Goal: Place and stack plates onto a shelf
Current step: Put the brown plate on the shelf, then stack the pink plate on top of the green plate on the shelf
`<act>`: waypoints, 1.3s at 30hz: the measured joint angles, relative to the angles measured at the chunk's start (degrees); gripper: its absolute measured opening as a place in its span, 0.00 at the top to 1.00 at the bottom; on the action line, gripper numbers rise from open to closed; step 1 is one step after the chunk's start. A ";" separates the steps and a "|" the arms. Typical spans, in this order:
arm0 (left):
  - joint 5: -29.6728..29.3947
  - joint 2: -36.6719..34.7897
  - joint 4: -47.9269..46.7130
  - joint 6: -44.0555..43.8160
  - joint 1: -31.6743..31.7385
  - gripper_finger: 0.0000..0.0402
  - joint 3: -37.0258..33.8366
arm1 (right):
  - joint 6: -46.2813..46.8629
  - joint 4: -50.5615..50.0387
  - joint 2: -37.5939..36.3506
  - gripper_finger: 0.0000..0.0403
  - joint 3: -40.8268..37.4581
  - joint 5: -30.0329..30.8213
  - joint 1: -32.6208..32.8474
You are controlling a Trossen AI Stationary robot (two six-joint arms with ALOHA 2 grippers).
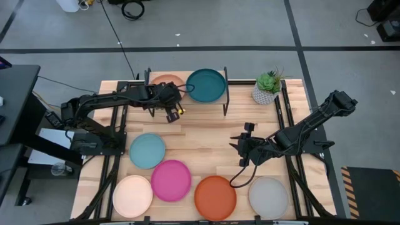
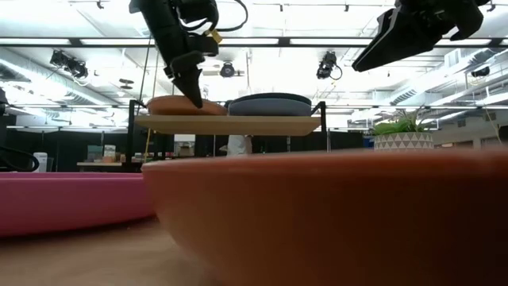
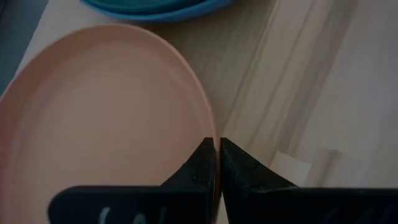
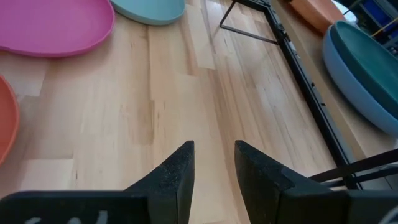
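Eight plates in all: on the shelf (image 1: 212, 100), one tan plate (image 1: 164, 80), one dark teal (image 1: 206, 84) nested in one blue (image 4: 354, 78). On the table (image 1: 206, 134), five: light teal (image 1: 147, 150), pink (image 1: 170, 180), cream (image 1: 132, 195), orange (image 1: 215, 197), grey (image 1: 269, 197). One potted plant (image 1: 268, 87). Two arms.

Two arms, black throughout, built of slim jointed links on black frame bases. Left gripper (image 1: 172, 114): black, with a small yellow-orange marking at the wrist and a black cable looping beside it. Right gripper (image 1: 244, 142): black, matte, wedge-shaped fingers (image 4: 176, 171); a black cable trailing beneath.
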 joint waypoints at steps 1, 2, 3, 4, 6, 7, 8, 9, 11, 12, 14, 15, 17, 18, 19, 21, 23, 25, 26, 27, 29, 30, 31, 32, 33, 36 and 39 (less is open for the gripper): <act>-0.03 0.00 -0.07 -0.28 0.00 0.95 0.00 | 0.01 0.02 0.00 0.70 0.00 -0.05 0.00; -0.06 0.00 -0.13 -0.42 0.00 0.95 0.00 | 0.01 0.01 0.00 0.70 0.00 -0.07 0.00; -0.21 0.00 -0.12 -0.53 -0.02 0.95 0.01 | 0.01 0.00 0.00 0.70 0.00 -0.05 0.00; -0.39 0.00 -0.25 -0.55 -0.02 0.95 0.01 | 0.02 0.01 0.00 0.70 0.00 -0.05 0.00; -1.48 -0.10 -0.52 -0.58 -0.02 0.93 0.00 | 0.02 0.01 0.00 0.70 0.00 -0.10 0.00; -2.01 -0.27 -0.65 -0.59 -0.02 0.91 0.00 | 0.02 0.02 0.00 0.70 0.00 -0.12 0.00; -2.41 -0.40 -0.63 -0.59 -0.18 0.88 0.00 | 0.02 0.00 0.00 0.70 0.00 -0.12 0.00; -2.52 -0.44 -0.42 -0.59 -0.27 0.85 0.02 | 0.02 0.01 0.00 0.70 0.00 -0.12 0.00; -2.68 -0.44 -0.45 -0.59 -0.48 0.78 0.02 | 0.02 0.02 0.00 0.70 0.00 -0.12 0.00; -2.71 -0.64 -0.44 -0.56 -0.50 0.75 0.02 | 0.02 0.03 0.00 0.70 0.00 -0.12 0.00; -2.72 -1.41 -0.25 -0.55 -0.66 0.68 0.02 | 0.02 0.05 0.00 0.70 0.00 -0.12 0.00; -2.73 -1.94 0.08 -0.55 -0.93 0.65 0.02 | 0.02 0.12 0.00 0.70 0.00 -0.12 0.00; -2.71 -3.27 -0.86 -0.52 -1.60 0.60 0.36 | 0.00 0.13 0.00 0.70 0.00 -0.12 0.00; -2.31 -4.03 -1.00 -0.48 -2.32 0.58 0.99 | -0.02 0.19 0.00 0.70 0.00 -0.12 0.00; -1.18 -5.03 -0.90 -0.30 -3.22 0.57 1.60 | -0.07 0.20 0.00 0.70 0.00 -0.12 0.00; 2.41 -7.14 -0.98 -0.30 -6.08 0.56 2.00 | -0.19 0.30 0.00 0.70 0.00 -0.09 0.00; 6.88 -8.04 -0.89 -0.78 -9.98 0.55 1.97 | -0.20 0.29 0.00 0.70 0.00 -0.09 0.00; 9.59 -8.01 -0.76 -2.52 -14.74 0.56 1.44 | -0.20 0.42 0.00 0.70 0.00 -0.09 0.00; 10.23 -7.74 -1.02 -3.82 -17.33 0.56 1.17 | -0.22 0.51 0.00 0.70 -0.05 -0.04 0.00; 10.30 -7.07 -0.72 -4.95 -20.16 0.57 0.82 | -0.37 1.07 -0.02 0.70 -0.26 0.08 0.00; 10.46 -4.87 0.39 -8.00 -25.51 0.57 -0.04 | -1.26 2.70 0.00 0.70 -1.00 0.28 -0.02; 10.50 -3.40 0.79 -9.65 -27.88 0.57 -0.51 | -1.75 3.52 -0.01 0.70 -1.43 0.27 -0.10; 10.56 -1.96 1.23 -11.36 -30.14 0.57 -0.66 | -2.21 4.50 -0.01 0.70 -1.81 0.21 -0.22; 10.61 -0.35 1.81 -13.05 -32.25 0.57 -0.67 | -2.65 5.56 -0.02 0.70 -2.21 0.04 -0.46; 10.56 1.22 2.81 -14.58 -33.99 0.57 -0.63 | -2.97 6.34 -0.02 0.70 -2.49 -0.16 -0.63; 10.50 6.30 4.38 -17.56 -37.38 0.57 -0.61 | -3.37 7.36 0.00 0.70 -2.71 -0.86 -1.25; 10.32 10.62 5.54 -18.99 -38.31 0.57 -0.62 | -3.45 8.15 -0.01 0.70 -2.71 -1.95 -1.63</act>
